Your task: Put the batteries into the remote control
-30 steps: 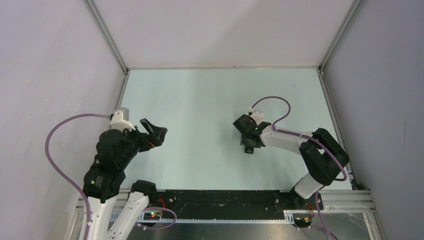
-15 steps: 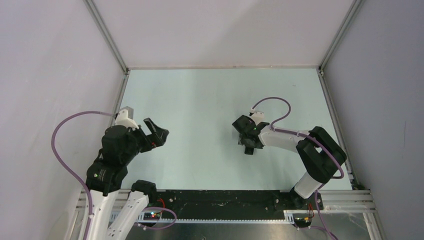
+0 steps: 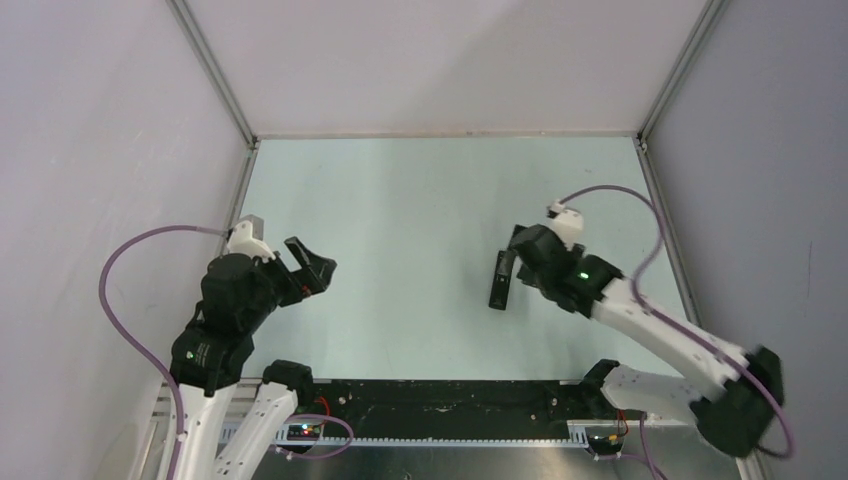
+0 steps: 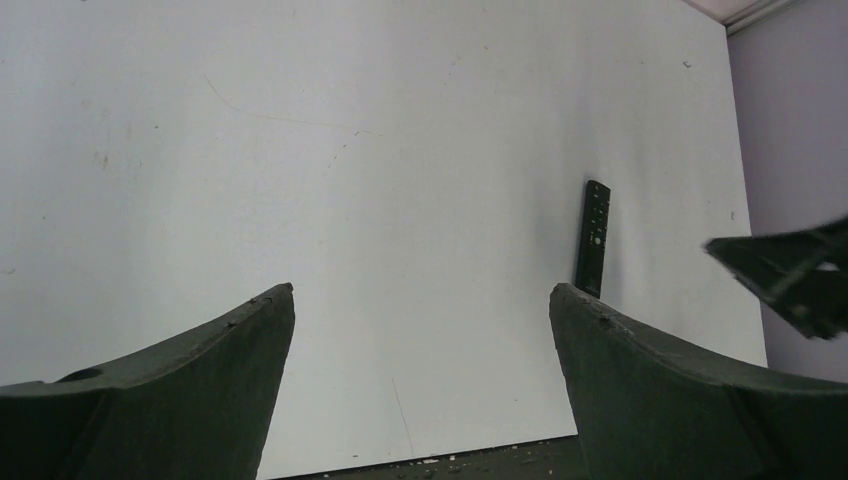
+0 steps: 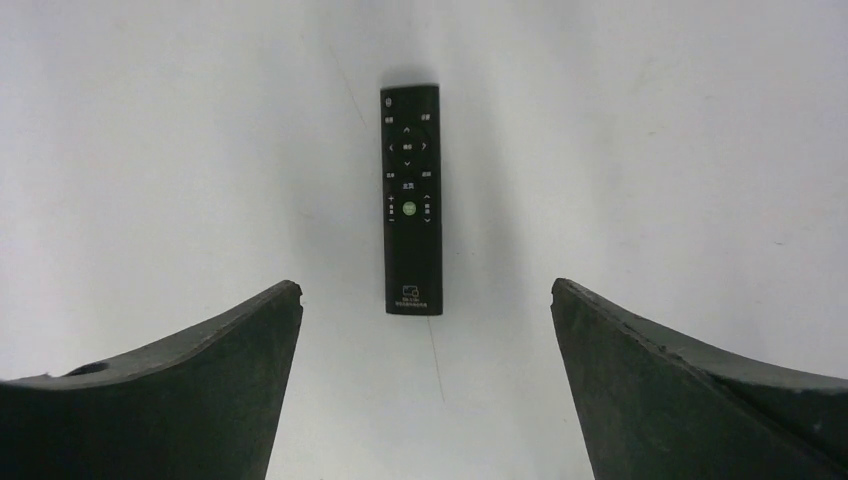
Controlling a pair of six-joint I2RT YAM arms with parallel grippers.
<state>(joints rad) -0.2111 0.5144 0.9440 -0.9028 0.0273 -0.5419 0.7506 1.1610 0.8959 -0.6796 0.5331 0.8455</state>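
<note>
The remote control [image 3: 497, 281] [image 5: 411, 200] is a slim black bar lying flat on the pale table, button face up. My right gripper [image 3: 522, 262] [image 5: 425, 286] hovers open just right of and above it, with the remote's near end ahead of the jaws and nothing between them. On the left side my left gripper [image 3: 312, 266] [image 4: 421, 289] is open and empty, held above the table. From there the remote [image 4: 594, 238] shows far to the right, with a right finger [image 4: 790, 275] beside it. The batteries are out of view.
Grey enclosure walls with aluminium corner posts [image 3: 215, 75] [image 3: 680, 70] close in the table [image 3: 400, 190] on three sides. A black base strip [image 3: 450, 400] runs along the near edge. Purple cables [image 3: 125, 300] [image 3: 610, 192] loop off both wrists.
My right gripper has opened, let go of the remote and pulled back to the right, its arm swinging outward. The remote now lies free on the table. The left arm has barely moved.
</note>
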